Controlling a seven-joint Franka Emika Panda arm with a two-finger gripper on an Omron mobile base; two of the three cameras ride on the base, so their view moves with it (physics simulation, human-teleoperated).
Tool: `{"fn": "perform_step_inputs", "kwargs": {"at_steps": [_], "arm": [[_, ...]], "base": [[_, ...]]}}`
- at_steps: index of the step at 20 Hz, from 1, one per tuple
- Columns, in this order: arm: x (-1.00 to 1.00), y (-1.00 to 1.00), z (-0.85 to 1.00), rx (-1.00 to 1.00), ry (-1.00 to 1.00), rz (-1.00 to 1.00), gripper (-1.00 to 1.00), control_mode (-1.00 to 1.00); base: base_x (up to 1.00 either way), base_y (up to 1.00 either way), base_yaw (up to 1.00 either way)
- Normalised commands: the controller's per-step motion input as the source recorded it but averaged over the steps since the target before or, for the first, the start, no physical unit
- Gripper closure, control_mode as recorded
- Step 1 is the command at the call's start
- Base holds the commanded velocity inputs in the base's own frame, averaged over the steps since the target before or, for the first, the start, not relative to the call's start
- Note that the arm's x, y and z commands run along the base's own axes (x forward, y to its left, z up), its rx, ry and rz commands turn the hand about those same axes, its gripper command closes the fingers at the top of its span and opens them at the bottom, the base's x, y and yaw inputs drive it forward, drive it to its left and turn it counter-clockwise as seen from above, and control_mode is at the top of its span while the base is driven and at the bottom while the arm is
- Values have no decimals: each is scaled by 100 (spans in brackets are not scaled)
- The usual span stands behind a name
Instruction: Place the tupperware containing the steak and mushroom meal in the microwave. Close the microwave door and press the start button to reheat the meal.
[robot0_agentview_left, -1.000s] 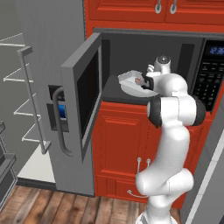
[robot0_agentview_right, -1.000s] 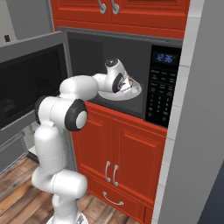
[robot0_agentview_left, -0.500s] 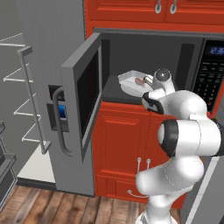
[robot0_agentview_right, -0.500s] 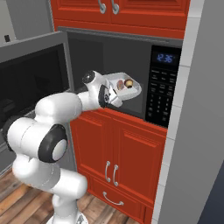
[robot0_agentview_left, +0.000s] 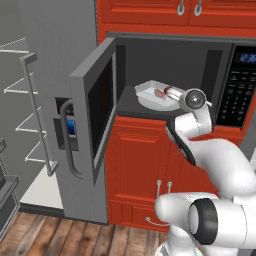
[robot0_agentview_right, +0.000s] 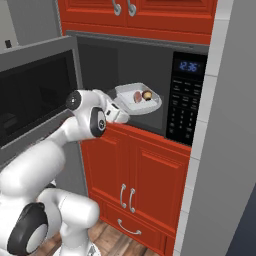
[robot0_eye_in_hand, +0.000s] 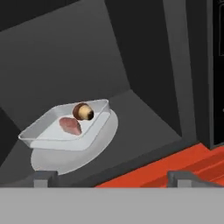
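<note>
Jaws gaping empty; tupperware sitting inside microwave, holding steak with mushroom at one o'clock.

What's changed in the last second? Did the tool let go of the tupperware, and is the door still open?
The tool has pulled back out of the microwave cavity and now hangs open in front of it, clear of the tupperware. The tupperware rests on the turntable plate, with steak and mushroom inside. The microwave door is still swung open; nothing inside shifted.
</note>
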Motion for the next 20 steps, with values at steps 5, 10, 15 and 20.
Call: {"fn": "perform_step_inputs", "kwargs": {"at_steps": [5,10,15,20], "arm": [[-100,0,99,-28,6,18,-100,-100],[-100,12,79,-32,12,23,-100,-100],[-98,44,26,-34,24,25,-100,-100],[-69,68,0,-31,24,24,-100,-100]], "base": [[0,0,0],[0,0,0],[0,0,0],[0,0,0]]}}
